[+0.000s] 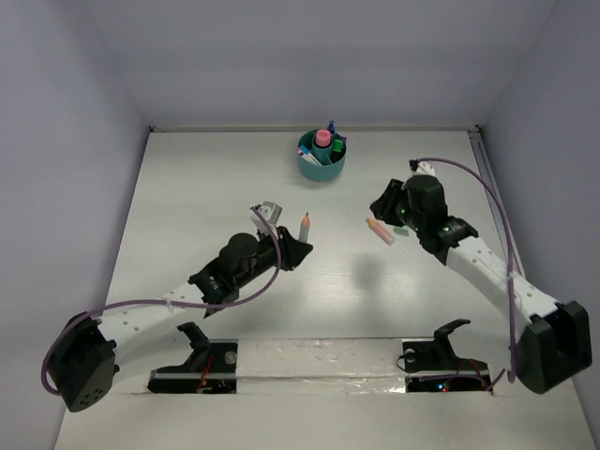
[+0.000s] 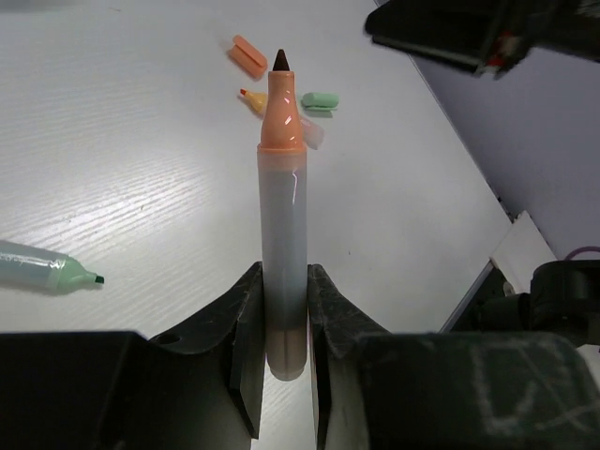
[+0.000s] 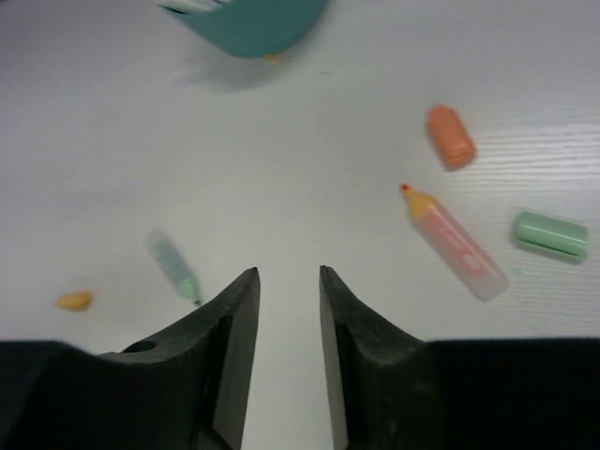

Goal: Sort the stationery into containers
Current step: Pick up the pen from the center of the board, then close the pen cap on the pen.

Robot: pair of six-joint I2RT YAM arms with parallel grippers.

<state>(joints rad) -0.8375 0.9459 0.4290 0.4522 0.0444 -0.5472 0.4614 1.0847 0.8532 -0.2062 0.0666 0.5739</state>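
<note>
Left pincer [image 2: 284,281] clenched on the lower barrel of a marker [image 2: 283,206] with a grey body, orange neck and bare dark tip. The marker points crosswise to the pincer and is held clear of the bench [image 1: 187,187], over its middle, slightly toward the left edge.

Right pincer [image 3: 286,291] released, jaws apart, nothing between them. It hangs over the right half of the bench, facing bare surface.

Teal cup [image 1: 322,167] stands near the far edge, about midway along it. A pink-capped bottle [image 1: 322,139] and a blue-capped pen [image 1: 331,125] stand upright inside; cannot tell which compartments.

Loose on the bench:
- Orange highlighter [image 3: 455,244], uncapped, lying flat.
- Orange cap [image 3: 451,136] and green cap [image 3: 550,234], both near it, neither touching it.
- Green highlighter [image 3: 173,265], uncapped and blurred, lying on the other side of the right pincer.
- A small orange piece [image 3: 73,300] beyond the green highlighter.
</note>
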